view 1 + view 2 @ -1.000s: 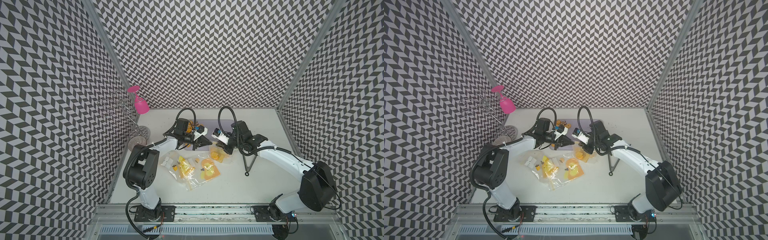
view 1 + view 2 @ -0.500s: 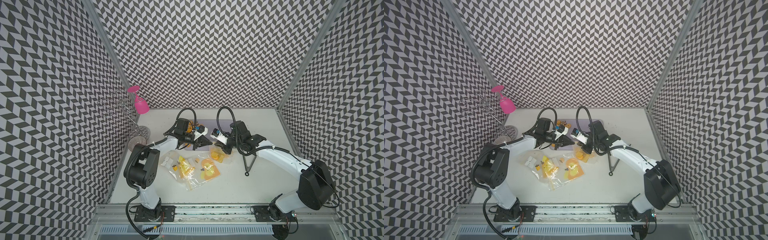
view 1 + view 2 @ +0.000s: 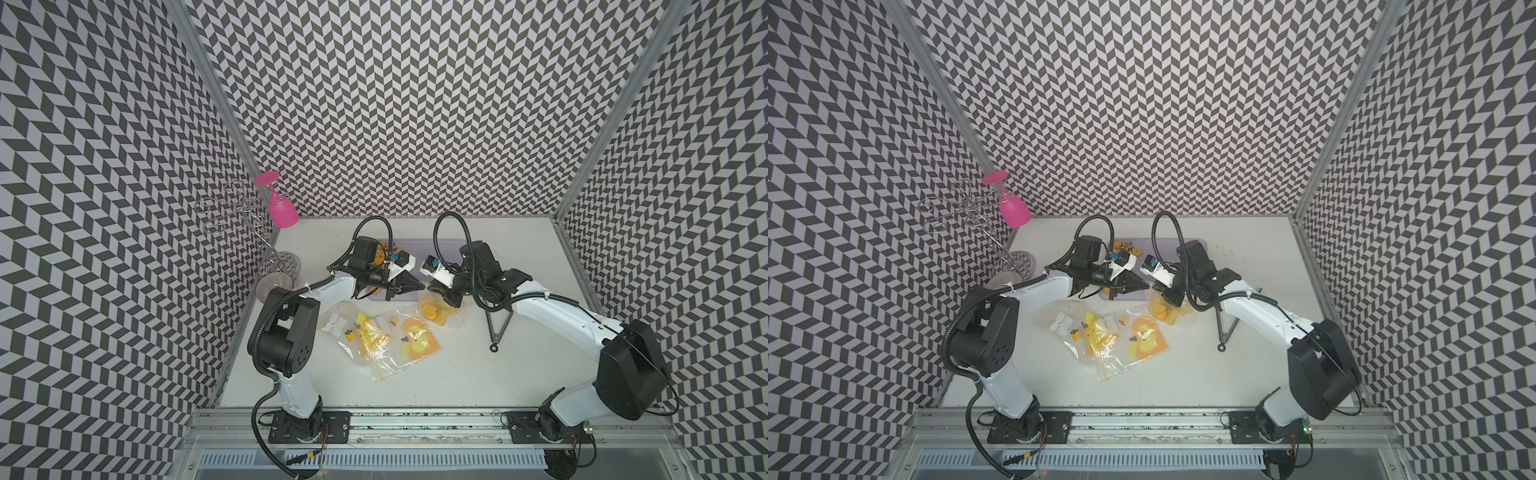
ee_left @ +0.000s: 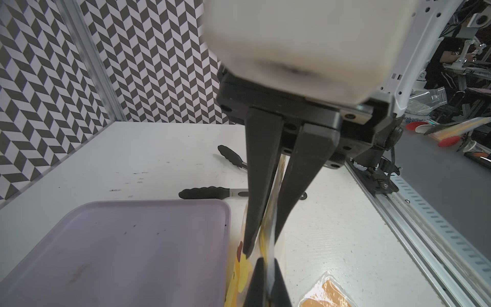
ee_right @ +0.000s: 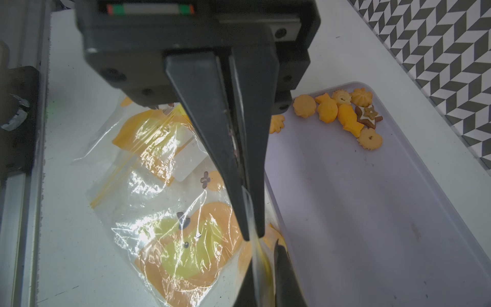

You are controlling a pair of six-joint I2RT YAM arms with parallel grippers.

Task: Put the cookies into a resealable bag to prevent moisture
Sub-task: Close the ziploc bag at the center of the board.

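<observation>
A clear resealable bag [image 3: 439,308] with yellow print stands at the front edge of the lilac tray [image 5: 372,212]. Orange-yellow lumps that look like cookies lie in its bottom [image 3: 1161,310]. My left gripper [image 4: 263,247] and my right gripper [image 5: 251,238] meet tip to tip over it, each shut on the film of its top edge. In both top views the left gripper [image 3: 421,286] [image 3: 1147,286] faces the right gripper [image 3: 432,289] [image 3: 1157,287]. Several loose cookies [image 5: 342,111] [image 3: 384,253] are piled in the tray's far left corner.
Other flat printed bags [image 3: 415,343] and small white blocks [image 3: 336,324] lie in front of the tray. Black tongs [image 3: 496,328] [image 4: 210,192] lie to the right. A pink glass [image 3: 278,208] hangs on a wire rack [image 3: 249,216] at the back left.
The right arm has edged slightly toward the left gripper. Both grippers stay shut on the bag's top edge.
</observation>
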